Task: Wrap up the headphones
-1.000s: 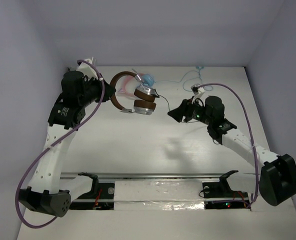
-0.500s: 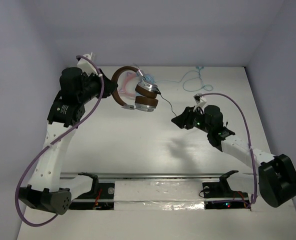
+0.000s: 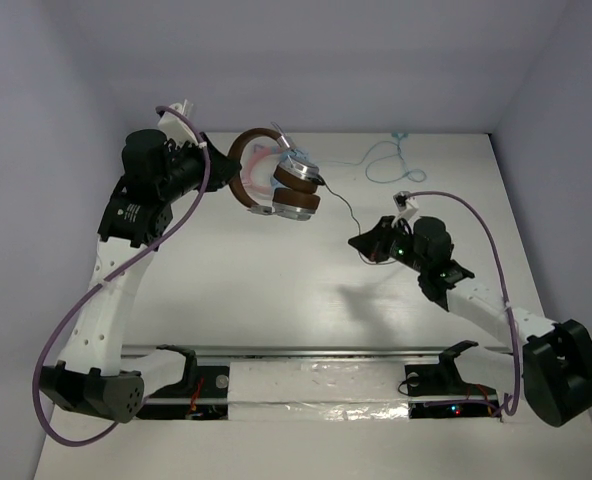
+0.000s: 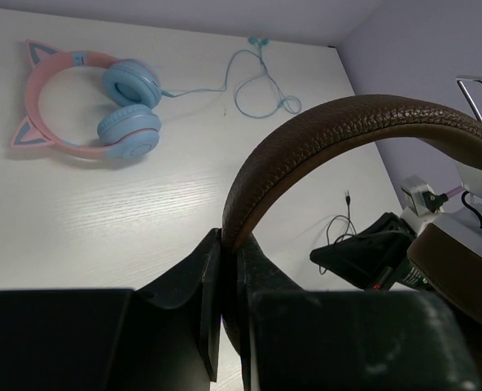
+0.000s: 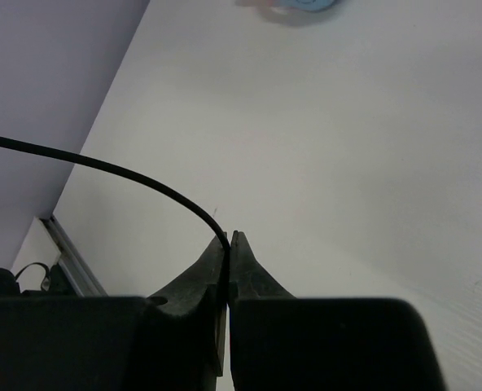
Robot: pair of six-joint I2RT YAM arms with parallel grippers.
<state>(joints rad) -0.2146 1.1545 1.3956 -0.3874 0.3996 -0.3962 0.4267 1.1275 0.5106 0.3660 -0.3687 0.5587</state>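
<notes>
One pair of brown-banded, silver-cupped headphones (image 3: 294, 190)

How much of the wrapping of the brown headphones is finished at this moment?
Done: the left gripper is shut on the brown headband, and the right gripper is shut on the black cable. In hand: the cable curves loosely from the headphones to that gripper. Left: winding it around them; no turn is visible.
</notes>
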